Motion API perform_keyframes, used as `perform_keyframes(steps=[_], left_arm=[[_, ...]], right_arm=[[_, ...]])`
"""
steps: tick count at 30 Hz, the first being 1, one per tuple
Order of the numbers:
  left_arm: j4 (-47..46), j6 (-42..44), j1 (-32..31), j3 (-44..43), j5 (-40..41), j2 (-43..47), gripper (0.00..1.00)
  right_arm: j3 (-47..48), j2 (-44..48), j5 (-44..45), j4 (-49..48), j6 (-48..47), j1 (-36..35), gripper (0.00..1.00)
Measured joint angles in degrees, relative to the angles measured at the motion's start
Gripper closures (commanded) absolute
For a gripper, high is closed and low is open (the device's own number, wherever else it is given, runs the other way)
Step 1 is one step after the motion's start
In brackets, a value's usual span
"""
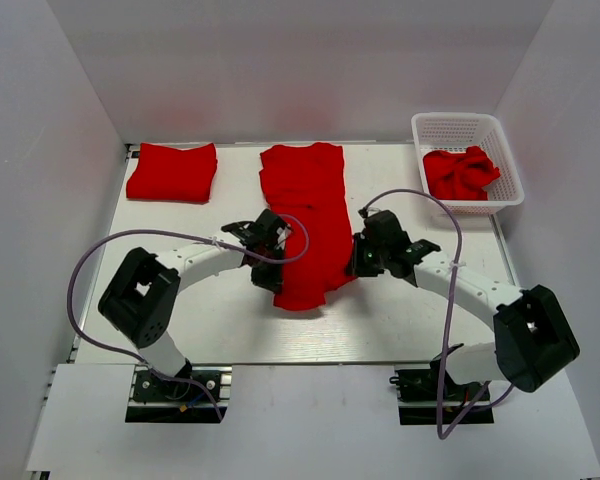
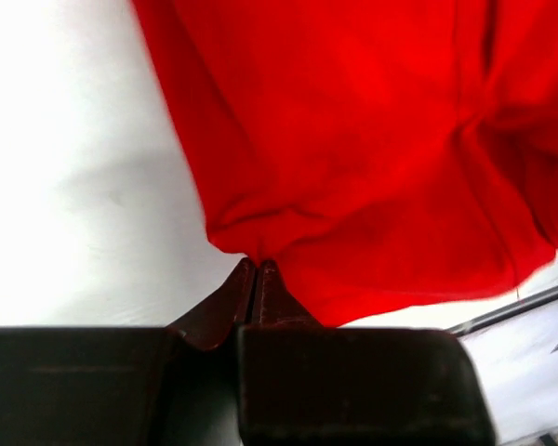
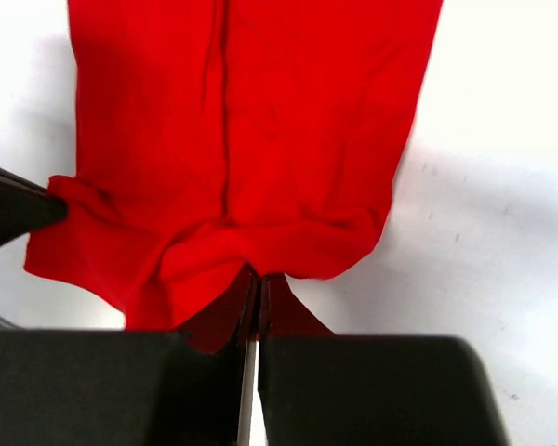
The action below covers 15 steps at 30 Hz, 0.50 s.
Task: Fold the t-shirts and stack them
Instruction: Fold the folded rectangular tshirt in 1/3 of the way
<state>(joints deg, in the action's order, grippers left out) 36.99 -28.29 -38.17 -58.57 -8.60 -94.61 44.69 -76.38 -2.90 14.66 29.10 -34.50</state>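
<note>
The left pincer (image 2: 257,262) and right pincer (image 3: 259,274) clamp t-shirt (image 1: 305,200) edges

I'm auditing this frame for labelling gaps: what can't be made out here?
Top view: how many layers the folded pile holds; seen from above, too small.
Top view: whether the basket holds more than one crumpled t-shirt; folds hide it.
Wrist views: how much of the spread t-shirt the left hand and right hand pinch; the closed grip covers it.
</note>
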Motion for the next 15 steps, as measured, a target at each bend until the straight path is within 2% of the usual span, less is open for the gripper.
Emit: perform_keyframes(steps=[7, 15], left_arm=[[-0.39, -0.26, 4.46, -7.19, 0.07, -1.27, 1.00], [-1.42, -0.17, 10.12, -16.70, -2.34, -9.55, 1.00]], right_arm=[[8.68, -5.46, 4.04, 1.09, -2.84, 0.24, 1.00], [18.10, -13.27, 7.39, 2.43, -5.70, 1.99, 1.00]])
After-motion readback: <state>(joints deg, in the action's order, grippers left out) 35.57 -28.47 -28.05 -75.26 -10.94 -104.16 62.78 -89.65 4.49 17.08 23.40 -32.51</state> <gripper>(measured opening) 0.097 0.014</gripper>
